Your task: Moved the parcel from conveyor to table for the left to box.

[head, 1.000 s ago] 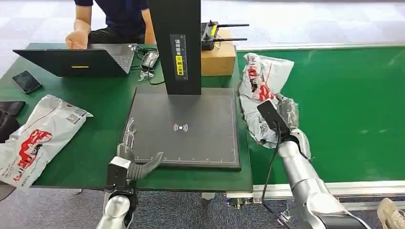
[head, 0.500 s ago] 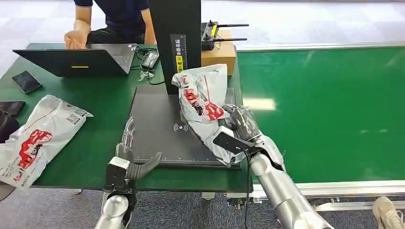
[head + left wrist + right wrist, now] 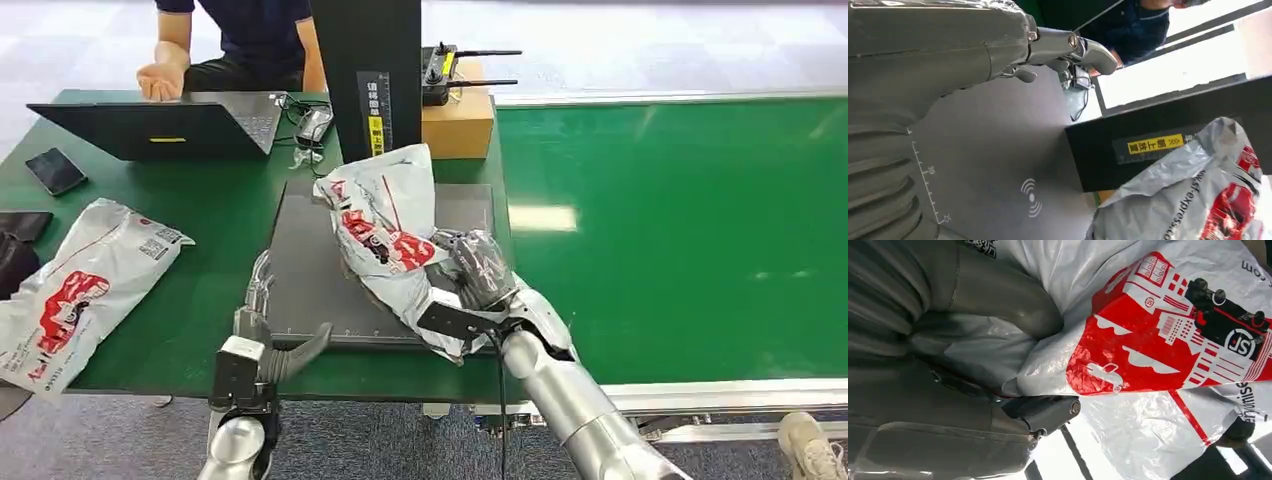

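A white plastic parcel (image 3: 385,225) with a red print hangs over the dark grey scanner pad (image 3: 310,280), gripped at its near end by my right hand (image 3: 480,275). The right wrist view shows the thumb and fingers pinching the parcel (image 3: 1148,340). My left hand (image 3: 265,335) rests at the pad's near left corner, fingers spread and holding nothing. From the left wrist camera, the left hand (image 3: 973,55) lies over the pad and the parcel (image 3: 1193,190) shows beyond it by the black post (image 3: 1158,135).
A second white parcel (image 3: 80,285) lies at the table's left edge. A laptop (image 3: 155,125), a phone (image 3: 57,170), the black scanner post (image 3: 370,90) and a cardboard box (image 3: 458,120) stand at the back. A person sits behind. The green conveyor (image 3: 690,230) runs on the right.
My right hand has carried the parcel leftward from the conveyor to above the scanner pad. The left hand has barely moved.
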`<state>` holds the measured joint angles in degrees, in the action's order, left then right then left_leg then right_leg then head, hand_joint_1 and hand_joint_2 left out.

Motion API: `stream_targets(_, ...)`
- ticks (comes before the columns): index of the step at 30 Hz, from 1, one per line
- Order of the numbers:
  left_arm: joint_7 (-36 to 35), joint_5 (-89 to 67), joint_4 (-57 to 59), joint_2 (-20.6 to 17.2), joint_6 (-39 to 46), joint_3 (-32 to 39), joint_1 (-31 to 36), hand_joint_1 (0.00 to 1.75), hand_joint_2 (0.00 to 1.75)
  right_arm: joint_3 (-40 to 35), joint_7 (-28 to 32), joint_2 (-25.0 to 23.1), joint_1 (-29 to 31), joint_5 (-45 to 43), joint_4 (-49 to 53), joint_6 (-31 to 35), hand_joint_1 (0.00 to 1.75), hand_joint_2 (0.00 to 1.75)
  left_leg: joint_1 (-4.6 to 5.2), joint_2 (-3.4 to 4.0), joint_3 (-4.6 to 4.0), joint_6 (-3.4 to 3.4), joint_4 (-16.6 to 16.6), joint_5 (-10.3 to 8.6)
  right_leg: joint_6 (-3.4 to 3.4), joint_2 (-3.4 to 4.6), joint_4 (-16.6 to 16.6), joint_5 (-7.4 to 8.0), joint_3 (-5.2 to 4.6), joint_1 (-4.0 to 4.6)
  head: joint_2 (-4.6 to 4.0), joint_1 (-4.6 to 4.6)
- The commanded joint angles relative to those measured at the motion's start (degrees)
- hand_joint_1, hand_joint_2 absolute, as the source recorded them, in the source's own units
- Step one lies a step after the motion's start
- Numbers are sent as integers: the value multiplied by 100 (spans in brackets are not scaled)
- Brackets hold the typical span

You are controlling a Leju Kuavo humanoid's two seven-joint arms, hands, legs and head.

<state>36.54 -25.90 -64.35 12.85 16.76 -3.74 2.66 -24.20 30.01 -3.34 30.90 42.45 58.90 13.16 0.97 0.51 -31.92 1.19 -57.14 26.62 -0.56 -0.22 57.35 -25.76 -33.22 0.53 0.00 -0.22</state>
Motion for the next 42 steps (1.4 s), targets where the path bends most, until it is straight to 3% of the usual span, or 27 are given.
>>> stream_targets(1,-127,-74,-333,-69,-7,164,-239,0,175,-752,-765,-111,576,933,-1354,1310,56,175,-6,22,16,-20,11,0,8,29,-11,8,9,2,0,-2)
stream_targets(2,-129,-86,-349,-41,-14,189,-254,0,175,-932,-1646,-38,659,2069,-1588,2167,5,175,-6,18,11,-14,5,2,6,23,-6,5,5,4,0,0)
stream_targets(3,-142,-109,-373,-11,-16,216,-263,0,175,-970,-2187,-61,681,2812,-1806,2533,0,175,-7,16,20,-18,13,0,8,23,-14,6,14,4,0,0)
stream_targets(4,-152,-140,-387,2,-34,216,-253,0,175,-911,-2388,-101,671,2993,-1942,2534,0,175,-7,5,17,-20,11,-2,10,13,-13,5,14,4,0,0)
stream_targets(14,-159,-222,-303,46,-103,385,-195,0,175,-134,-1444,-168,-159,1947,-771,2109,0,175,-4,-9,6,-11,4,0,5,-6,-5,-2,7,2,0,2)
stream_targets(17,-146,-216,-259,86,-111,425,-163,0,175,151,-1041,-60,-509,1273,-164,1976,0,175,-7,-24,11,-20,13,-4,10,-17,-13,-2,15,3,0,0)
stream_targets(19,-141,-286,-294,103,-106,423,-140,0,175,413,-531,12,-756,321,195,1604,0,175,-8,-30,12,-23,13,-5,12,-22,-16,-2,17,3,0,2)
stream_targets(23,-153,-320,-355,113,-133,406,-127,0,175,661,-15,59,-1070,-372,491,1544,0,175,-10,-44,11,-22,14,-8,15,-35,-21,-2,22,5,0,-2)
stream_targets(25,-99,-374,-334,92,-107,330,-123,0,175,951,545,30,-1492,-1613,1083,714,0,175,-7,-41,7,-18,9,-7,13,-34,-13,-4,14,3,0,2)
stream_targets(26,-89,-372,-319,92,-96,320,-116,0,175,963,548,41,-1587,-1610,1218,691,0,175,-8,-38,10,-22,13,-7,15,-30,-18,-2,17,4,0,0)
stream_targets(27,-26,-362,-293,67,-43,281,-103,0,175,1160,860,3,-1855,-2426,1659,103,0,175,-9,-45,10,-22,14,-4,16,-37,-20,-6,20,4,0,-2)
stream_targets(30,21,-252,-260,-20,25,222,-77,0,175,1535,961,-45,-2324,-3047,2465,-504,0,175,-5,-48,1,-14,7,-3,9,-42,-9,-10,10,2,0,0)
stream_targets(38,-4,-383,-236,-4,-130,309,87,0,175,2462,802,-468,-2775,-2966,2989,-1192,0,175,-4,-31,3,-18,9,0,15,-22,-11,-6,7,0,0,2)
stream_targets(40,-21,-527,-183,-3,-175,327,214,0,175,2569,753,-541,-2885,-3455,2940,-2026,0,175,-2,-24,-5,-8,3,1,10,-19,-5,-7,-3,-1,0,0)
stream_targets(42,-20,-559,-164,-15,-191,335,304,0,175,2544,798,-579,-2982,-3400,2945,-2133,0,175,-5,-32,-3,-10,5,-1,10,-26,-8,-7,3,2,0,0)
